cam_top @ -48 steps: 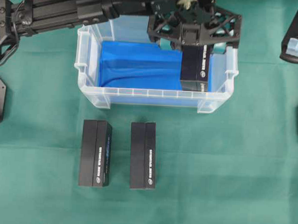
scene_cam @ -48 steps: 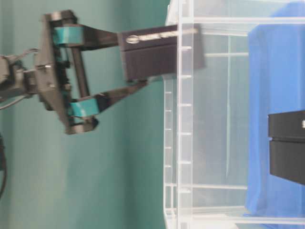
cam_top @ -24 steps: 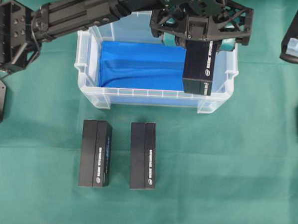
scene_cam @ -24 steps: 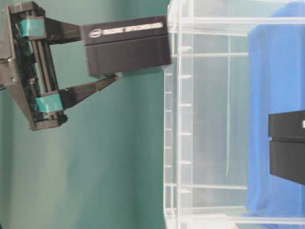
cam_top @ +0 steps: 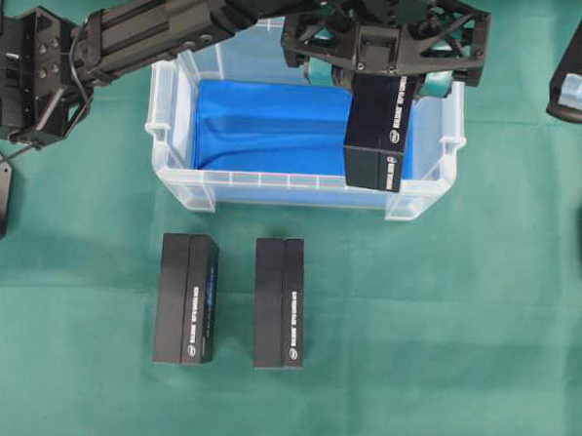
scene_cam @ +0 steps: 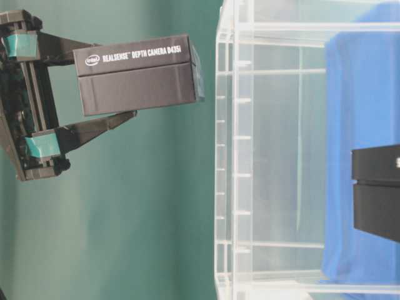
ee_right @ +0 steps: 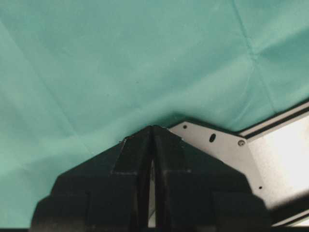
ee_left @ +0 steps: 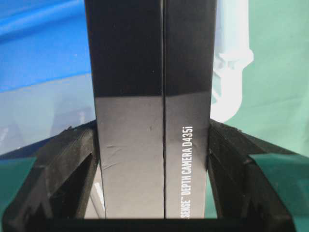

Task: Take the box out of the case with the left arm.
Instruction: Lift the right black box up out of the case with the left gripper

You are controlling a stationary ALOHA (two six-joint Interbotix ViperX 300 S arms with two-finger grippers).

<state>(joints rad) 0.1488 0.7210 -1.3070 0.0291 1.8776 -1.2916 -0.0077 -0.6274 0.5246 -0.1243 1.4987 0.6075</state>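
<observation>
Two black boxes [cam_top: 186, 298] lie side by side on the green cloth [cam_top: 442, 324], near the case [cam_top: 176, 178]. The left gripper [cam_top: 382, 71] squeezes the box [cam_top: 376, 130], lifted above the case's right end. At far right, the right gripper [ee_right: 152, 159] is pressed closed, holding nothing.

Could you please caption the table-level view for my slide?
Left gripper holds black box clear of the case.

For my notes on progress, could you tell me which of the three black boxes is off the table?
The box clamped in the left gripper, hanging over the case's right end. The two other boxes lie flat on the green cloth in front of the case.
</observation>
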